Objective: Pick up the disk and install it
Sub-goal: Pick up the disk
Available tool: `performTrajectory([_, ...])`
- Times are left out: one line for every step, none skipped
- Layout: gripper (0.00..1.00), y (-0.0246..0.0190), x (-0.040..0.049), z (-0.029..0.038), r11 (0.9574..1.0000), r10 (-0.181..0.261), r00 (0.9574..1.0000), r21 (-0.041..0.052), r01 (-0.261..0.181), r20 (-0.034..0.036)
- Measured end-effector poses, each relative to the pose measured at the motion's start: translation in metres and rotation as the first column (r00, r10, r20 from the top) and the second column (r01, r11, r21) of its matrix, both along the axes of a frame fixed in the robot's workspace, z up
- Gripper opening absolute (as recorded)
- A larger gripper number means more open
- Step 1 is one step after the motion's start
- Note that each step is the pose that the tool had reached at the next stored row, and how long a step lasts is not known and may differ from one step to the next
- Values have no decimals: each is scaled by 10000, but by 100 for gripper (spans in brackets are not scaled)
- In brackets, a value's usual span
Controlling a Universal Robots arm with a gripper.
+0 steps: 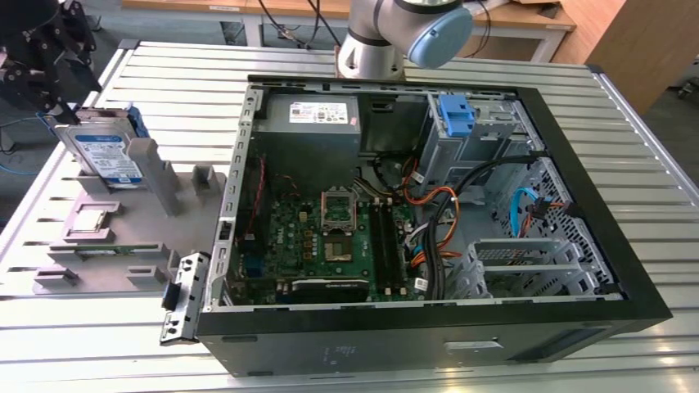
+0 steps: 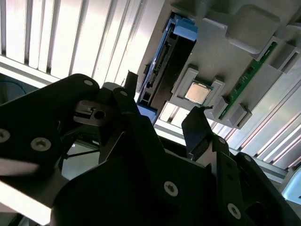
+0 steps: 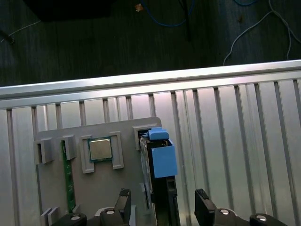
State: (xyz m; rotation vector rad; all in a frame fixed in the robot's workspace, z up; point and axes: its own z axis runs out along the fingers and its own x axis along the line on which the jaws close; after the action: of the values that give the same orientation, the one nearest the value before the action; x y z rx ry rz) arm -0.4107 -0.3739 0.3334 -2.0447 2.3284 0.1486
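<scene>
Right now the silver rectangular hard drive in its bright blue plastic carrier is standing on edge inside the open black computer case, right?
Not inside. The silver, blue-framed disk does stand on edge, but in a slot of the grey plastic holder tray outside the black computer case, on the exterior view's left of it, as the exterior view shows.

Bare slatted metal bench (image 3: 235, 141) lies free on one side of the upright silver hard drive in its blue plastic carrier (image 3: 159, 160), the grey plastic holder (image 3: 103, 188) crowds the other, the black gripper (image 3: 162, 200) straddles it with fingers apart, and black and orange cables (image 1: 443, 214) clutter the open black computer case (image 1: 633, 278).
</scene>
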Motion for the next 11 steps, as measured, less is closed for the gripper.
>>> performTrajectory([65,0,0,-7,10000,0,10000,1,0,3])
performTrajectory([65,0,0,-15,10000,0,10000,-6,0,0])
performTrajectory([65,0,0,-23,10000,1,10000,-14,-1,-2])
performTrajectory([65,0,0,-34,10000,2,10000,-27,-2,-1])
performTrajectory([65,0,0,-47,10000,4,10000,-42,-4,-1])
performTrajectory([65,0,0,-60,10000,6,10000,-59,-6,-1])
performTrajectory([65,0,0,-72,10000,9,10000,-74,-9,-1])
performTrajectory([65,0,0,-85,10000,11,10000,-86,-11,-2])
performTrajectory([65,0,0,-96,10000,13,10000,-95,-13,-2])
performTrajectory([65,0,0,-107,9999,16,10000,-104,-16,-2])
performTrajectory([65,0,0,-118,9999,19,10000,-112,-19,-2])
